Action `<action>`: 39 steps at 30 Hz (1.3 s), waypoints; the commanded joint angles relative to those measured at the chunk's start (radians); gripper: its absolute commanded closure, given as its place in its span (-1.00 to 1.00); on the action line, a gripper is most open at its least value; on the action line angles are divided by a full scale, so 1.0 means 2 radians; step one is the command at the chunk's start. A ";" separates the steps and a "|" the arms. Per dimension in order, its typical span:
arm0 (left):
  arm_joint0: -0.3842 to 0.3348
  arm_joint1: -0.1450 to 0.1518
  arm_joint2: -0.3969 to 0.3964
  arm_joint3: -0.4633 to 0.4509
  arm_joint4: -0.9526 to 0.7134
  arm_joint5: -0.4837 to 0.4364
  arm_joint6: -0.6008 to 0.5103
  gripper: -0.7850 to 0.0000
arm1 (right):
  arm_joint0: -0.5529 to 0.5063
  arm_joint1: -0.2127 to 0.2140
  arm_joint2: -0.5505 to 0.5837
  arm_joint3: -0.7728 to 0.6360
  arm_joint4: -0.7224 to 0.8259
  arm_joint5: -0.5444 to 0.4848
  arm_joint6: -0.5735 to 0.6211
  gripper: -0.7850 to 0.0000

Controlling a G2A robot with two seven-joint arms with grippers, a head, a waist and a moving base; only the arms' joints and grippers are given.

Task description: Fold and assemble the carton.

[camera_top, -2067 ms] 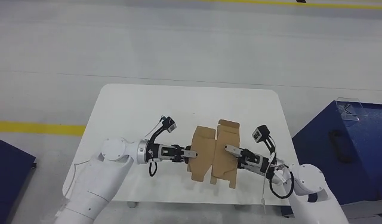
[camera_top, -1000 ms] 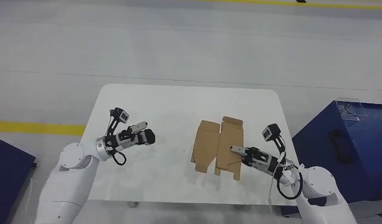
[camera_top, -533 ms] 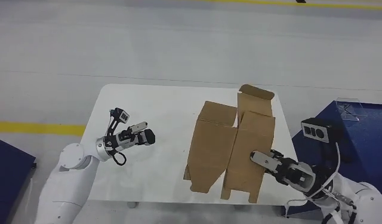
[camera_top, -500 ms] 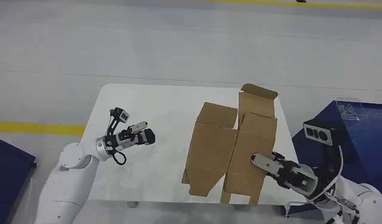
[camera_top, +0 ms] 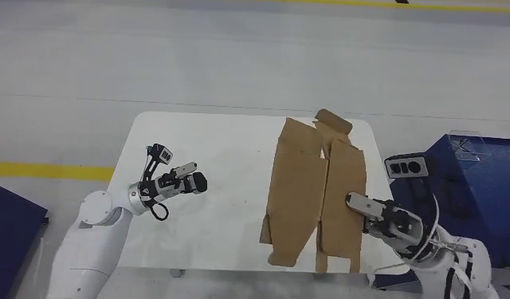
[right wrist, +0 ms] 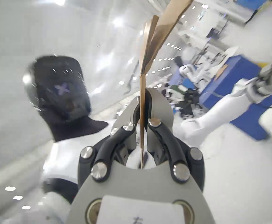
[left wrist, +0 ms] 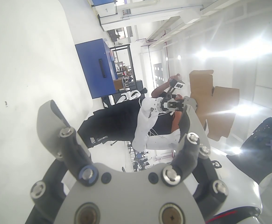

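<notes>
Carton point(camera_top: 315, 195) flattened, held up above right side of table point(camera_top: 199, 139); right gripper point(right wrist: 142, 95) jaws pinched tight on its edge; left gripper point(left wrist: 118, 106) jaws spread wide, empty, well apart from carton.

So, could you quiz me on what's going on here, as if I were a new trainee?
1. True or false: the left end effector is open and holds nothing.
2. Pick one. The right end effector is: A) open, B) shut on the carton, C) gripping a tool.
3. In one word: is the carton flattened or already boxed?

Key: 1 true; 2 B; 3 flattened.
</notes>
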 commanded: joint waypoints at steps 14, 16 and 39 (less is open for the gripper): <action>0.000 0.000 0.000 0.000 0.000 0.000 0.000 -1.00 | 0.061 -0.002 -0.138 0.135 0.618 0.491 -0.189 1.00; 0.000 0.000 0.000 0.000 0.000 0.000 0.000 -1.00 | 0.063 -0.001 -0.159 0.134 0.683 0.505 -0.231 1.00; 0.000 0.000 0.000 0.000 0.000 0.000 0.000 -1.00 | 0.067 -0.023 -0.086 0.102 0.243 0.029 -0.009 1.00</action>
